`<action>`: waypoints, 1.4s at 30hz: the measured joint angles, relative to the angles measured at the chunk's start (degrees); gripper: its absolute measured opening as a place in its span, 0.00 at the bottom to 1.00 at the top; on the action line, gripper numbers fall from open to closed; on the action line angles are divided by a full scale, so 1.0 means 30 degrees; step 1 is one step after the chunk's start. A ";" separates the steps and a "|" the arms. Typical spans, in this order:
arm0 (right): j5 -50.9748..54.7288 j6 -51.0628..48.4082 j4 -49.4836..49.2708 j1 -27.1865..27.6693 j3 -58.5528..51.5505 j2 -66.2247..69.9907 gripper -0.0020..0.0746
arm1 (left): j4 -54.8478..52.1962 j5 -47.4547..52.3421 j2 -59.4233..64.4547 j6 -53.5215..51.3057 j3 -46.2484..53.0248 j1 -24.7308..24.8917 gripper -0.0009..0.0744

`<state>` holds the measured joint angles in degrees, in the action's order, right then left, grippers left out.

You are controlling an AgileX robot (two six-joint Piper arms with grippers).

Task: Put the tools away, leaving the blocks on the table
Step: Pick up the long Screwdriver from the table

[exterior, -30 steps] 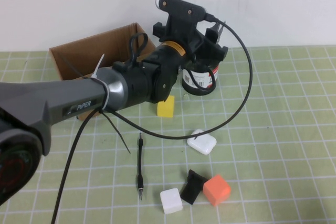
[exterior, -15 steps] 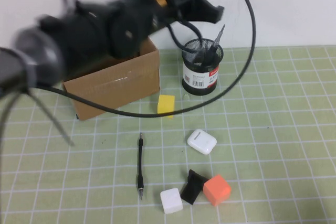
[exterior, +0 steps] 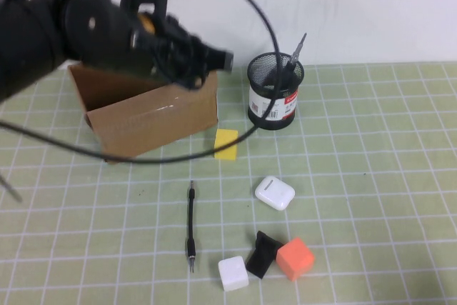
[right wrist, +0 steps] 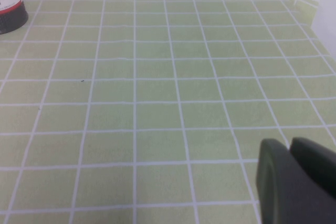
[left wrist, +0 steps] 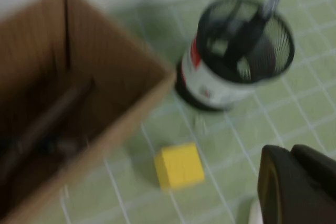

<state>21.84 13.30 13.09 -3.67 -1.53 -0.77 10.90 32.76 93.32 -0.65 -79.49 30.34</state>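
- Black and thin, the pen-like rod (exterior: 191, 228) lies on the green grid table (exterior: 385, 176), its long axis running almost straight away from you, metal tip at your end.
- Your left gripper (exterior: 214, 58) hangs above the open cardboard box (exterior: 153, 116) at the far left; whether its fingers are apart or closed, you cannot tell.
- From that gripper, the rod sits well toward you and slightly left, past the yellow block (exterior: 226, 143). Your left arm is the nearer one.
- Your right gripper (right wrist: 296, 179) shows only in its own wrist camera, over bare table, closed with nothing between its fingers.
- A metal shaft (exterior: 295, 49) leans out of the black mesh cup (exterior: 275, 93) beside the box.
- White block (exterior: 233, 273) and orange block (exterior: 295, 258) sit near you, with a black object (exterior: 263, 254) between them, touching the orange one.
- A white rounded case (exterior: 275, 193) lies between them and the cup.
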 joint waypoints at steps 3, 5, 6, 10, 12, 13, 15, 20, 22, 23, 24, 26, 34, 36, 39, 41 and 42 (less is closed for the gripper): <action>0.0000 0.0000 0.0000 0.0000 0.0000 0.0000 0.02 | 0.0118 -0.0287 -0.0538 0.0895 0.1528 0.0000 0.01; 0.0000 0.0000 0.0000 0.0000 0.0000 0.0000 0.02 | 0.0209 -0.0380 -0.0808 0.1492 0.2503 0.0000 0.01; 0.0000 0.0000 0.0000 0.0000 0.0000 0.0000 0.02 | 0.0260 -0.0416 -0.0896 0.1791 0.2849 0.0000 0.01; 0.0000 0.0000 0.0000 0.0000 0.0000 0.0000 0.02 | 0.0393 -0.0363 -0.0968 0.3030 0.3967 0.0000 0.01; 0.0000 0.0000 0.0000 0.0000 0.0000 0.0000 0.02 | 0.0393 -0.0313 -0.0927 0.3544 0.4154 0.0000 0.01; 0.0000 0.0000 0.0000 0.0000 0.0000 0.0000 0.02 | 0.0393 -0.0313 -0.0878 0.3648 0.4154 0.0000 0.01; 0.0000 0.0000 0.0000 0.0000 0.0000 0.0000 0.02 | 0.0393 -0.0313 -0.0764 0.3771 0.4154 0.0000 0.01; 0.0000 0.0000 0.0000 0.0000 0.0000 0.0000 0.02 | 0.0482 -0.0237 -0.0202 0.3889 0.4154 0.0000 0.01; 0.0000 0.0000 0.0000 0.0000 0.0000 0.0000 0.02 | 0.0527 -0.0237 0.0132 0.3904 0.4154 0.0000 0.01; 0.0000 0.0000 0.0000 0.0000 0.0000 0.0000 0.02 | 0.0536 -0.0237 0.0369 0.3904 0.4154 0.0000 0.01; 0.0000 0.0000 0.0000 0.0000 0.0000 0.0000 0.02 | 0.0584 -0.0274 0.0576 0.3904 0.4154 0.0000 0.01; 0.0000 0.0000 0.0000 0.0000 0.0000 0.0000 0.02 | 0.0890 -0.0273 0.1116 0.3934 0.4154 0.0000 0.01; 0.0000 0.0000 0.0000 0.0000 0.0000 0.0000 0.02 | 0.1223 0.0224 0.2700 0.4419 0.4154 0.0000 0.16; 0.0000 0.0000 0.0000 0.0000 0.0000 0.0000 0.02 | 0.1124 0.0629 0.2888 0.4586 0.4154 0.0000 0.18; 0.0000 0.0000 0.0000 0.0000 0.0000 0.0000 0.02 | 0.0561 0.0960 0.3195 0.4999 0.4154 0.0000 0.20; 0.0000 0.0000 0.0000 0.0000 0.0000 0.0000 0.02 | 0.0084 0.0960 0.3401 0.5399 0.4154 0.0000 0.20; 0.0000 0.0000 0.0000 0.0000 0.0000 0.0000 0.02 | -0.0048 0.0888 0.3517 0.5555 0.4154 0.0000 0.20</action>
<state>21.84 13.30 13.09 -3.67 -1.53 -0.77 10.75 35.43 103.87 16.02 -67.03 30.34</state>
